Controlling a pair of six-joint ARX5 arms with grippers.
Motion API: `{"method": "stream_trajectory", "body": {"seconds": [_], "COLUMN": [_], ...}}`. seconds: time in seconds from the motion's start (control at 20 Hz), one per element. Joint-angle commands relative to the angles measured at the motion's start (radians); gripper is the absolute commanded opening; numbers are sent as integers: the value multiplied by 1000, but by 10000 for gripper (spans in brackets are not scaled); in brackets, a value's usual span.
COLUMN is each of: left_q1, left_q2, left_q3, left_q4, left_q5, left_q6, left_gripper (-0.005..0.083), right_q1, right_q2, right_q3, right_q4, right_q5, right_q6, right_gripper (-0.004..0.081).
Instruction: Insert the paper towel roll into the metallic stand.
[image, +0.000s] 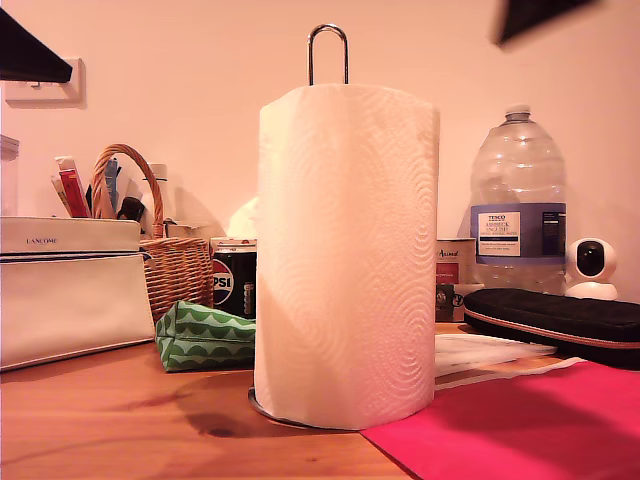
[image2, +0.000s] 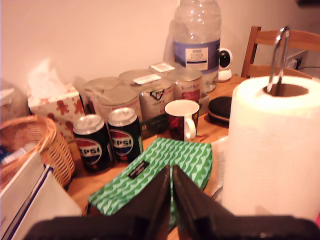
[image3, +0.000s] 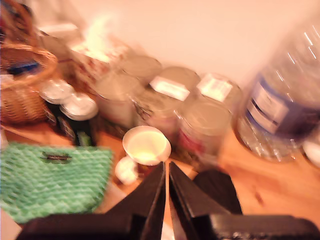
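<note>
Task looks essentially finished. Paper towel roll (image: 346, 255) seated upright on the metallic stand (image: 328, 52), base ring peeking out beneath it at table level, chrome loop poking up through the cardboard core (core opening and loop plain in the first wrist view). Roll sits level, bottom edge down at the ring, no tilt apparent.

My first gripper (image2: 171, 187) drawn together, holding nothing, with the roll just beside it and a green patterned pouch (image2: 159, 175) right under and ahead of its tips; two Pepsi cans (image2: 108, 137) and a mug (image2: 182, 119) farther ahead. My second gripper (image3: 167, 187) likewise pressed closed and empty (view badly blurred), a mug directly ahead of its tips, roll not in its sight.

Nothing left, seemingly, but keeping clear without knocking the roll.
</note>
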Motion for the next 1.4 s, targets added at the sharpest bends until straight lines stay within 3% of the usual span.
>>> {"method": "stream_trajectory", "body": {"seconds": [0.0,0.25,0.45,0.6,0.8,1.0,1.35], "left_q1": [4,4,3,3,3,3,3], "left_q2": [5,5,-6,-48,-158,-222,-277], "left_q3": [-9,-39,-96,-126,-160,-166,-166], "left_q4": [8,12,71,83,104,33,-78], "left_q5": [7,10,39,36,-61,-97,-90], "left_q6": [0,-2,-50,-51,-129,-129,-177], "left_gripper": [-24,-24,-24,-24,-24,-24,-24], "right_q1": [-69,-205,-203,-190,-191,-191,-191], "right_q2": [-60,-238,-435,-578,-742,-853,-888], "right_q3": [-88,-321,-492,-568,-613,-613,-612], "right_q4": [52,135,231,215,133,79,-180], "right_q5": [-45,-107,-113,-80,-58,-9,-10], "right_q6": [-1,4,31,30,30,32,38], "right_gripper": [-10,-10,-10,-10,-10,-10,-10]}}
